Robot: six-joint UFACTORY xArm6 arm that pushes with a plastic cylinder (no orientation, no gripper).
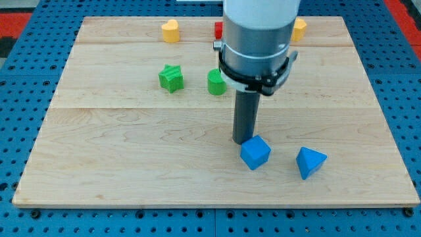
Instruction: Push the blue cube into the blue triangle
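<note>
Lower centre-right of frame: my tip (245, 141) touching upper-left edge of blue cube (255, 153); bare rod, holding nothing. Blue triangle (310, 162) near, right of cube, apart.

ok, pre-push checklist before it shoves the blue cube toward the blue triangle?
1. My tip close to the blue cube block: ok, it sits right at the cube's upper-left edge; actual contact cannot be told.
2. Push side: ok, tip is on the cube's far side from the blue triangle block, which lies to the view's right.
3. Path between cube and triangle clear: ok, only bare wooden board shows there.
4. Push line aimed at the triangle: cannot tell, tip sits above-left, so the cube may slide down-right.
5. Green blocks out of the way: ok, well toward the view's top.
</note>
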